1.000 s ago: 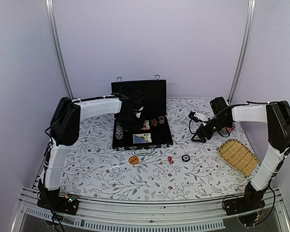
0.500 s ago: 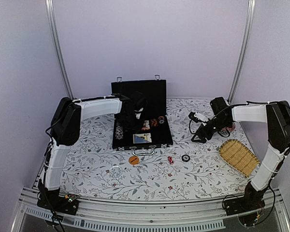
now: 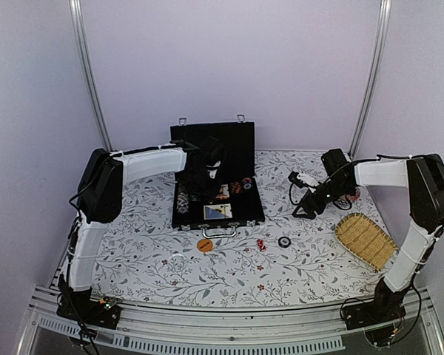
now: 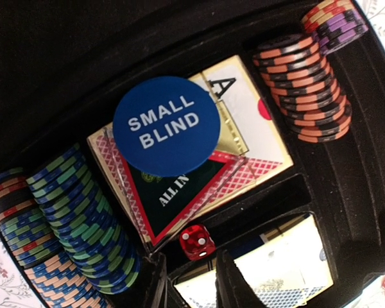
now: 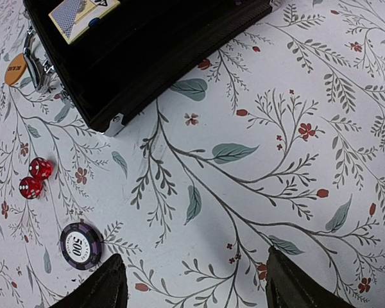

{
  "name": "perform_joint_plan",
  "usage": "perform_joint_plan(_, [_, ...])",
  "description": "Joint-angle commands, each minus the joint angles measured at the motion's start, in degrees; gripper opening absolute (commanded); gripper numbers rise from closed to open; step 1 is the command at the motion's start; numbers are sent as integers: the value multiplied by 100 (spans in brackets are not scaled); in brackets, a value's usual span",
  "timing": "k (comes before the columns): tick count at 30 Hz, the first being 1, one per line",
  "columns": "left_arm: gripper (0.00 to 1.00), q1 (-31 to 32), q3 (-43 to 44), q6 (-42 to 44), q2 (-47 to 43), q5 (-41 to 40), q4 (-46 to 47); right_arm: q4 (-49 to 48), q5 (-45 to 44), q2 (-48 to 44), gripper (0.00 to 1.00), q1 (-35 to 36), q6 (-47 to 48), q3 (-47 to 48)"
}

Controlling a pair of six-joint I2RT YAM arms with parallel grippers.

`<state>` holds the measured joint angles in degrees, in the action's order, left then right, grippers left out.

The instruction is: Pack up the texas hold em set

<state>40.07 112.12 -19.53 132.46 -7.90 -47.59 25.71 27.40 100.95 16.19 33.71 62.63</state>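
The black case (image 3: 240,144) lies open at the back of the table. My left gripper (image 3: 207,175) hangs inside it, also in the left wrist view (image 4: 191,285), jaws a little apart and empty. A red die (image 4: 197,242) lies in a slot just beyond the fingertips (image 4: 155,282). A blue "SMALL BLIND" disc (image 4: 165,126) rests on cards, with chip stacks (image 4: 77,218) either side. On the cloth lie an orange disc (image 3: 205,245), two red dice (image 3: 260,244) and a purple 500 chip (image 3: 284,242). My right gripper (image 3: 305,208) is open and empty over bare cloth (image 5: 199,289).
A woven yellow basket (image 3: 365,238) sits at the right front. A red patterned dish (image 3: 350,198) is mostly hidden behind the right arm. The case's front corner (image 5: 112,122), the dice (image 5: 35,178) and the 500 chip (image 5: 81,245) show in the right wrist view.
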Motion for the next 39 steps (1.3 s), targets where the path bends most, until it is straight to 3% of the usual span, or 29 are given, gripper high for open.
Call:
perform_joint_plan(1, [27, 107, 172, 130, -35, 107, -33, 64, 99, 104, 74, 5, 48, 169])
perform_joint_plan(11, [9, 106, 396, 361, 318, 295, 125, 74, 99, 73, 74, 4, 39, 179])
perform_joint_plan(26, [9, 26, 214, 352, 527, -310, -99, 90, 109, 101, 74, 0, 56, 175])
perform_joint_plan(36, [10, 311, 149, 593, -182, -1, 361, 95, 117, 108, 74, 2, 56, 175])
perform_joint_plan(39, [19, 327, -27, 487, -477, -231, 426, 100, 115, 105, 74, 4, 63, 175])
